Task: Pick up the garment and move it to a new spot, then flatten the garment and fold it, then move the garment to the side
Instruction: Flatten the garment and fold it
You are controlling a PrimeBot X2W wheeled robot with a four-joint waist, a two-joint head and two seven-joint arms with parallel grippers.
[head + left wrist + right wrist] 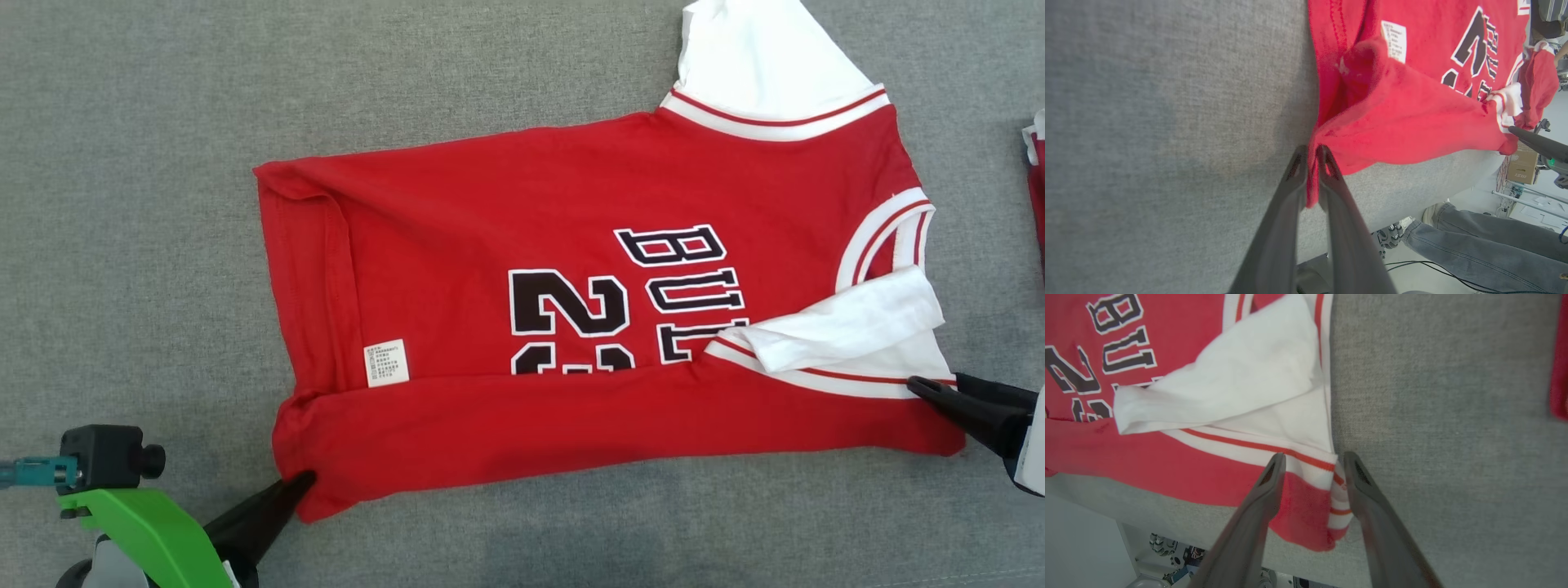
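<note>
The garment [490, 212] is a red jersey with black-and-white lettering and white sleeves, spread on the grey cloth surface [122, 204]. Its near edge is folded up over the numbers. My left gripper [306, 478] is at the jersey's lower left corner. In the left wrist view this gripper [1310, 153] is shut on the red hem [1412, 122]. My right gripper [935, 384] is at the lower right corner, by the white sleeve. In the right wrist view its fingers [1312, 461] stand apart, with the striped corner of the jersey [1306, 498] between them.
Another red and white cloth [1035, 163] lies at the right edge. The surface's near edge runs just behind both grippers; beyond it are a person's leg in jeans [1486, 241] and a cardboard box [1523, 167]. Bare grey surface lies left of and beyond the jersey.
</note>
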